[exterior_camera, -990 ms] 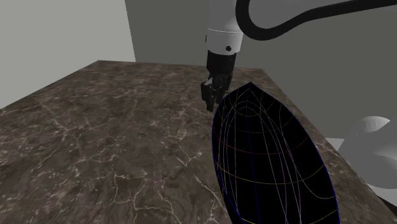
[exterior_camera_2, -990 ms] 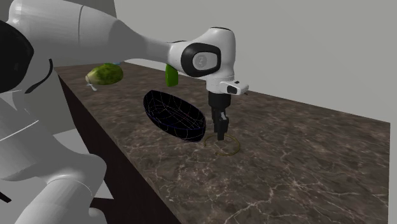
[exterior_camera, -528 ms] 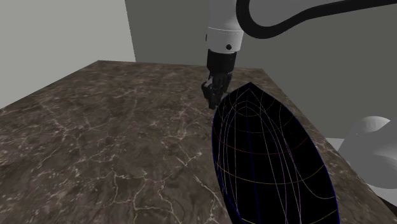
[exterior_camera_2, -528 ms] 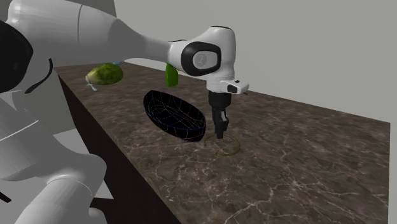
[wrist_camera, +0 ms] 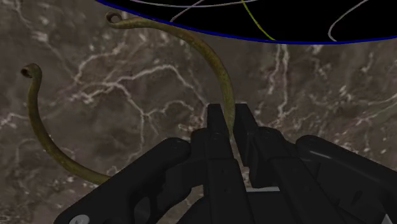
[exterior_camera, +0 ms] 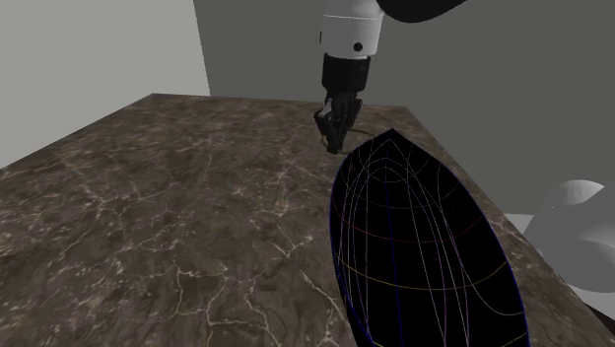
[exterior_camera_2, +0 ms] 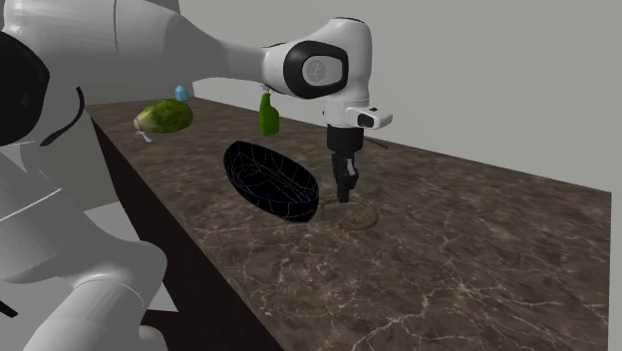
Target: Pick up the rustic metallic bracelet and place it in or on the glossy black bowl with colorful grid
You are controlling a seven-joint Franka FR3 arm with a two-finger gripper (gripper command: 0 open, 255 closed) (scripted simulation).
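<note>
Grasp stage. The all-black two-finger gripper [wrist_camera: 229, 118] had its fingers closed on the thin, olive-bronze open-ring bracelet [wrist_camera: 222, 81], pinching its wire just beside the glossy black bowl with coloured grid lines [exterior_camera_2: 279, 184]. Whether the bracelet had cleared the dark marble countertop [exterior_camera: 177, 227] could not be told. Transfer over the bowl and release were judged outstanding.

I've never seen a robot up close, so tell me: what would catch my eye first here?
The black bowl crossed by colourful grid lines, lying on the dark marbled counter. Right beside its rim, the black end effector pinches a thin, olive-brass open bracelet.
</note>
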